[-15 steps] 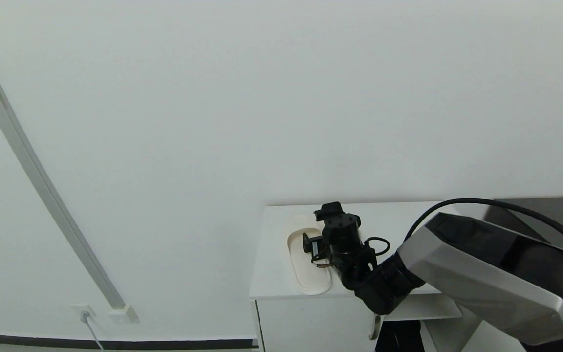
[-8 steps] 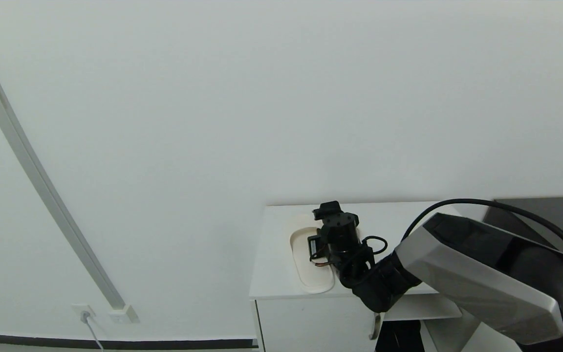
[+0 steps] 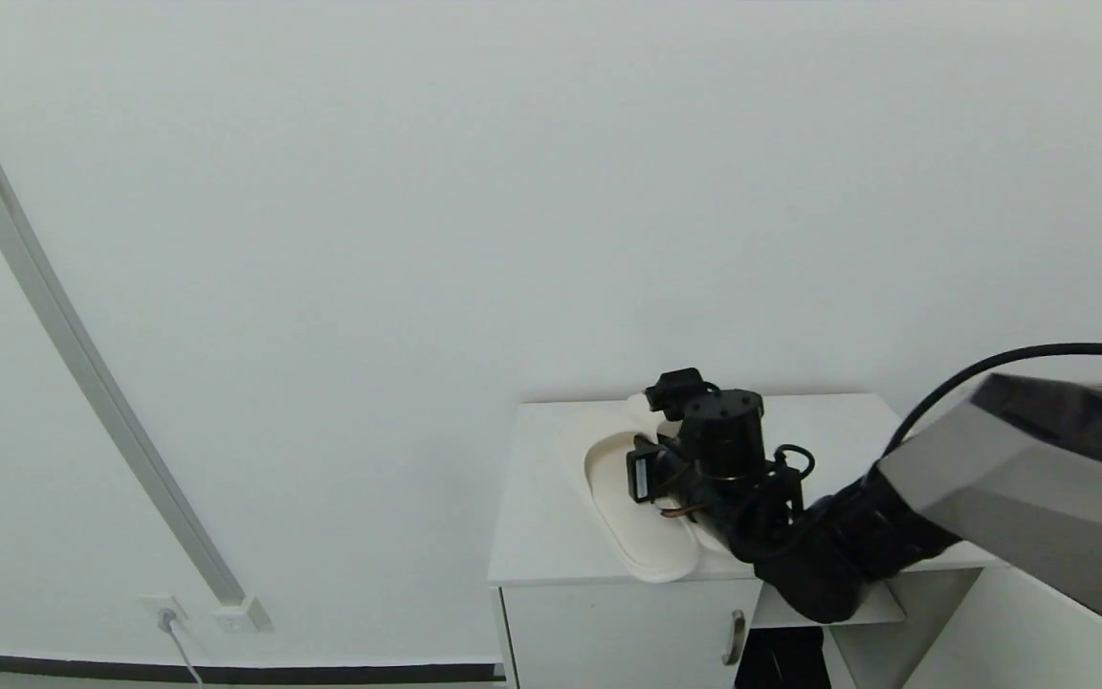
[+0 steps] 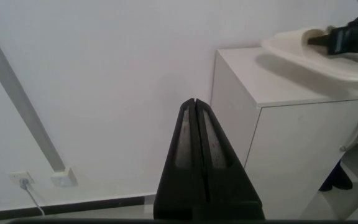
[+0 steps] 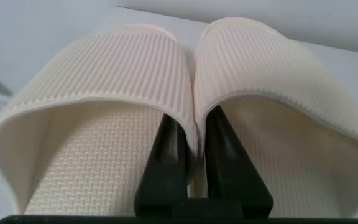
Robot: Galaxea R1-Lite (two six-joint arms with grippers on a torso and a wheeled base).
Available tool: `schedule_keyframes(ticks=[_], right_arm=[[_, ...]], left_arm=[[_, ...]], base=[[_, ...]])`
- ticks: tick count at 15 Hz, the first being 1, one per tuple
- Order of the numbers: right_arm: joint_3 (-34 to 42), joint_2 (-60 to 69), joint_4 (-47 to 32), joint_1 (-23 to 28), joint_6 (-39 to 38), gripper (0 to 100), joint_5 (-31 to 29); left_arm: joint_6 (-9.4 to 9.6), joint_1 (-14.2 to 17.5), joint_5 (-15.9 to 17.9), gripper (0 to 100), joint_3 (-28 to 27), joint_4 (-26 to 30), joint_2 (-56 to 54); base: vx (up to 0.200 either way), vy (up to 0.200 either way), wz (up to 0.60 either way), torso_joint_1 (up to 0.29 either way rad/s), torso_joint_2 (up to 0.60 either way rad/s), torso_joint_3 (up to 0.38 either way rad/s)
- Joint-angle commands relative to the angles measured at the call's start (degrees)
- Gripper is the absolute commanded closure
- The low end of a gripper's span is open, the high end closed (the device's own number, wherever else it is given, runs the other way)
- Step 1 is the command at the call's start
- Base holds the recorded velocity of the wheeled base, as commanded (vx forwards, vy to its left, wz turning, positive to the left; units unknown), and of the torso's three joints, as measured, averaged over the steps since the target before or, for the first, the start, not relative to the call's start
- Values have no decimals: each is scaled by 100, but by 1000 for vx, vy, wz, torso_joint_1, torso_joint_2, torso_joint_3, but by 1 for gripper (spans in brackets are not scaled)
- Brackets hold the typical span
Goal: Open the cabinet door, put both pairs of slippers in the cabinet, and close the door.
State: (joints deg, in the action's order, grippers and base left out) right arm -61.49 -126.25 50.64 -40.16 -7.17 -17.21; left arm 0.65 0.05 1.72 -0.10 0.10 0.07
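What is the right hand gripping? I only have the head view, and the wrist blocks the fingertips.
Observer: In the right wrist view, the right hand has one finger inside each of the cream slippers. It pinches their inner strap edges together, so it holds both.
Operator: Left hand free?
Observer: Yes. The left wrist view shows the left hand shut on nothing, low beside the cabinet.
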Motion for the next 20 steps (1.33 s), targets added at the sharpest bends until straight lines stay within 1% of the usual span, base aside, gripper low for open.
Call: schedule_keyframes(ticks=[1,2,4,6,7,8,9,14,20], right_arm=[[1570,1796,157,-45,5,100,816],[2062,2262,139,-36,31,100,1176],[2792,3053,104,-36,49,100,1809],[3090,3695,-344,-106,40,100,2126],[3169,3994,-687,-159,31,100,2504],[3152,4187,-1021,-177,31,100,2732],[3099,4249,-1223,-212,40,100,2767],[3090,4187,-1250,-256,40,100,2767],[3117,4143,-1241,-273,58,100,2750]], left_arm=[[-3,4,-5,100,1,-1,1],[-3,4,-5,100,1,-1,-7],[6,4,-5,100,1,-1,-7],[-3,4,-5,100,1,-10,-7],[6,4,-5,100,1,-1,1],[6,4,-5,100,1,-1,-7],[-3,4,-14,100,1,-1,-7],[-3,4,-5,100,1,-1,-7],[-3,4,-14,100,1,-10,-7]], base=[[0,0,0,0,0,0],[0,0,0,0,0,0],[0,0,0,0,0,0],[0,0,0,0,0,0],[0,0,0,0,0,0],[0,0,0,0,0,0],[0,0,0,0,0,0],[0,0,0,0,0,0],[-200,0,0,5,6,0]])
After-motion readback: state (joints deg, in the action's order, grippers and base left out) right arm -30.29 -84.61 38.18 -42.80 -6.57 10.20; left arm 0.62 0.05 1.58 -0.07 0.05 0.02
